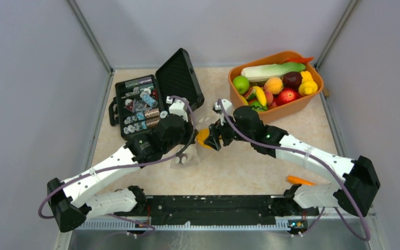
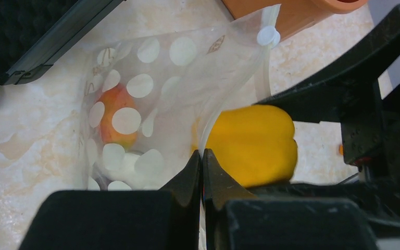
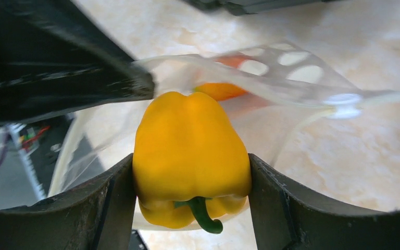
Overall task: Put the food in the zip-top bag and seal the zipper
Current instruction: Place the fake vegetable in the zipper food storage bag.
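Your right gripper [image 3: 190, 182] clamps a glossy, lobed yellow pepper [image 3: 190, 135] at the mouth of the floppy, dotted zip-top bag [image 2: 203, 73]; your left gripper [image 2: 202, 159] pinches its clear rim. Inside lies a smooth orange-red fruit [image 2: 115, 100]; beyond, the orange tub [image 2: 297, 15].

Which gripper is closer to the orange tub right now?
Right. The right gripper, holding the yellow pepper, is just off the orange tub; the left gripper, shut on the zip-top bag, sits farther left.

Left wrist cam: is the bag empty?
No, an orange-red fruit lies inside the bag, showing through its dotted wall.
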`<state>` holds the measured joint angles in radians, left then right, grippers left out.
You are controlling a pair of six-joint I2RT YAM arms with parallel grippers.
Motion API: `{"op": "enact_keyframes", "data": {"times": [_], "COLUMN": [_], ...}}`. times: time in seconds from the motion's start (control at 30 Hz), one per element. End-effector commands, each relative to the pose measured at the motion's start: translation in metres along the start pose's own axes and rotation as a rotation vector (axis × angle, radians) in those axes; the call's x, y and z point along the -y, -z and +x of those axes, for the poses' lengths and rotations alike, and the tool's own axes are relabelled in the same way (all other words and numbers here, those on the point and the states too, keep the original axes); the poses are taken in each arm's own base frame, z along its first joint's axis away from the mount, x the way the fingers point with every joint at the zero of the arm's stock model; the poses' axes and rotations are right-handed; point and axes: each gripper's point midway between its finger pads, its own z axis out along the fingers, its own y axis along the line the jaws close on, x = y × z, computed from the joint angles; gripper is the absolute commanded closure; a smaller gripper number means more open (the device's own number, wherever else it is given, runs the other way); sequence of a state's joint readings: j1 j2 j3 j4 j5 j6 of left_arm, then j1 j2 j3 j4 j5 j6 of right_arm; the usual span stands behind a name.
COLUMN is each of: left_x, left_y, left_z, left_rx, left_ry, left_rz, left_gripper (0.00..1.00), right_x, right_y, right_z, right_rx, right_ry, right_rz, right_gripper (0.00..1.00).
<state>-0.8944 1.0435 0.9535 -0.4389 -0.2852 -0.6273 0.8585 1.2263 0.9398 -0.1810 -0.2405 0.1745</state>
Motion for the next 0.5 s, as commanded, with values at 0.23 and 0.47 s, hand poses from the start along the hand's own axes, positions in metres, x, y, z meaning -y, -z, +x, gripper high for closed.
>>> {"op": "enact_keyframes", "data": {"times": [0.23,0.47], "left_x": [0.036,0.039], "left_y": [0.0,0.0], "left_z": [-0.011,-0.016], "left_rx": [-0.009,0.006], "left_ry": [-0.045,-0.032], "left_rz": [0.165,0.169], "left_gripper": [1.0,1.0], "right_x": [0.039,0.037], "right_y": [0.011,0.003], "right_z": [-0.039,-0.035], "right_rx": [0.222,0.2], "right_ry": [-0.07,-0.108], "right_rz": [0.268,0.25], "right_gripper": [0.58,0.43]}}
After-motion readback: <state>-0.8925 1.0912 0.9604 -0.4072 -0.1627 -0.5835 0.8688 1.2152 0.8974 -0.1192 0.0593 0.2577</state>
